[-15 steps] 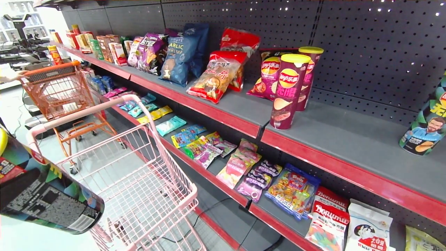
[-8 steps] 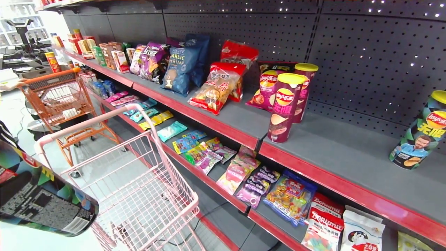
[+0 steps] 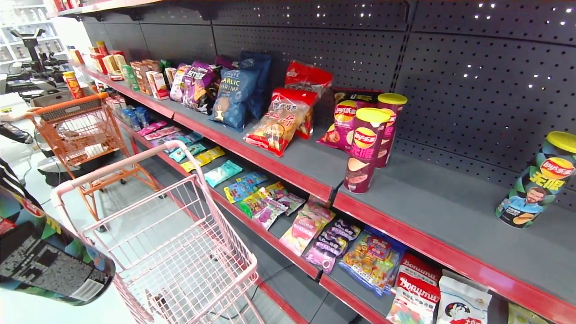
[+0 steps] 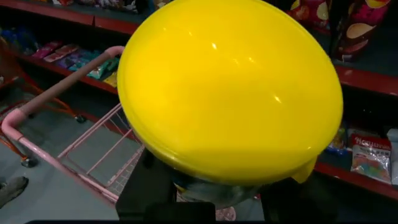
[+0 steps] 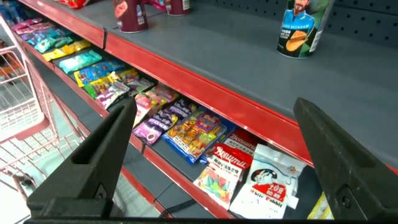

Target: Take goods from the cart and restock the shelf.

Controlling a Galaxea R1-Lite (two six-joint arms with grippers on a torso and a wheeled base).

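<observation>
Shop aisle: dark grey pegboard-backed metal shelving with red front edges, stocked with packaged snack bags and purple cylindrical chip cans; 1 pink wire shopping cart, 1 orange wire shopping cart alongside.

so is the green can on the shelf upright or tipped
Upright: the green can stands on its base on the shelf, lid up.

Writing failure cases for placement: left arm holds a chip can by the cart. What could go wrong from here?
1. The held can lies tilted, near flat, in the left gripper; set down unrighted, it could roll off the shelf.
2. Its yellow lid blocks most of the left wrist view, so aiming may suffer.
3. The pink cart's handle sits between can and shelf; a low swing could clip it.
</observation>
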